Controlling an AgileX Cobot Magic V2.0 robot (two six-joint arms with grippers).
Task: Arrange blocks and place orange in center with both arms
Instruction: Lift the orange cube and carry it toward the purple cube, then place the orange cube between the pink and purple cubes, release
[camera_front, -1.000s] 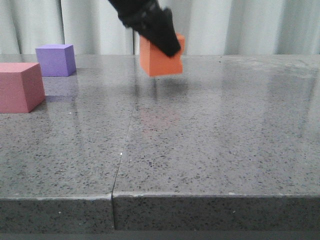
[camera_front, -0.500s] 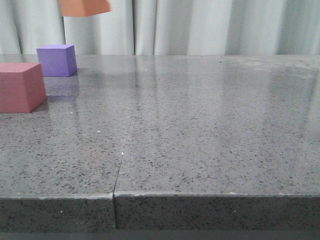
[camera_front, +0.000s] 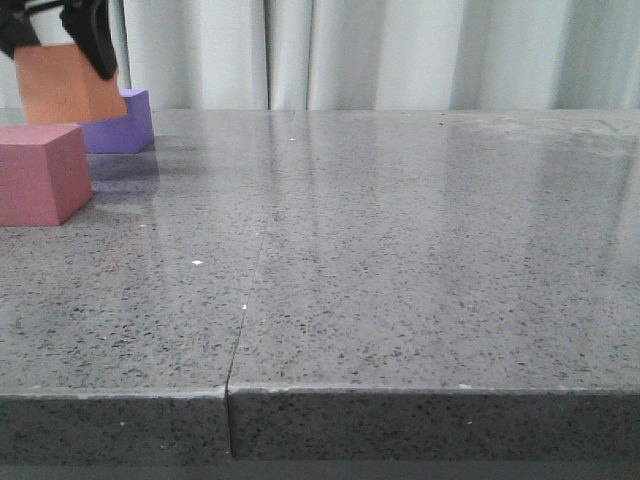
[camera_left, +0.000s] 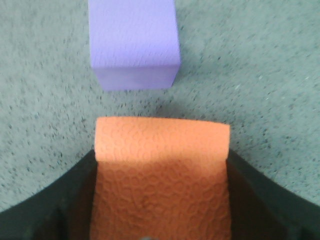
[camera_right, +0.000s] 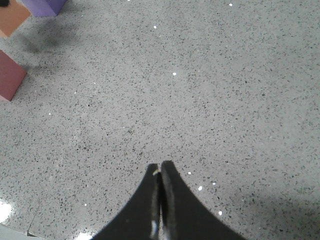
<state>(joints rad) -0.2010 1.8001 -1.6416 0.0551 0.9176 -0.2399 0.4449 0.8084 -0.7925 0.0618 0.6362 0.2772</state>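
Left wrist view: orange cube (camera_left: 161, 175) clamped inside left claw (camera_left: 160, 200).

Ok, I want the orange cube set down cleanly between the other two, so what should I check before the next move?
1. Left pincer clamped on the orange cube: ok.
2. Orange cube clear of the table: ok, held in the air.
3. Purple cube resting untouched ahead: ok.
4. Pink cube resting on the table: ok.
5. Gap between purple and pink cubes wide enough: cannot tell.
6. Right pincer shut, empty, away from the cubes: ok.
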